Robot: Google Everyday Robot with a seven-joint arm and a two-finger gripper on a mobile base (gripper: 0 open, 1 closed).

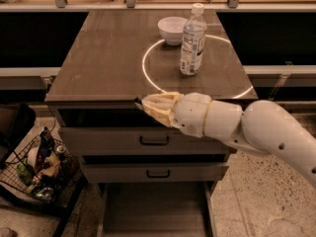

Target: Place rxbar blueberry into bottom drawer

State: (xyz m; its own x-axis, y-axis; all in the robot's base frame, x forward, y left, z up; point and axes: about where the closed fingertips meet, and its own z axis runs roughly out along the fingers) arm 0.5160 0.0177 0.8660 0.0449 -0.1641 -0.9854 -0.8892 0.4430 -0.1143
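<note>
My gripper [148, 106], with pale yellow fingers, is at the front edge of the cabinet top [98, 68], just above the top drawer. It is shut on a thin dark sliver at its tips, the rxbar blueberry [138, 102], which is mostly hidden by the fingers. The bottom drawer [113, 211] is pulled open below, a wide shallow grey-brown tray directly under the gripper, with nothing visible in it. My white arm reaches in from the right.
A water bottle [192, 38] and a white bowl [172, 29] stand at the back of the top by a white circle mark. Two shut drawers with dark handles [154, 141] sit above the open one. A wire basket of items [37, 174] stands on the floor at the left.
</note>
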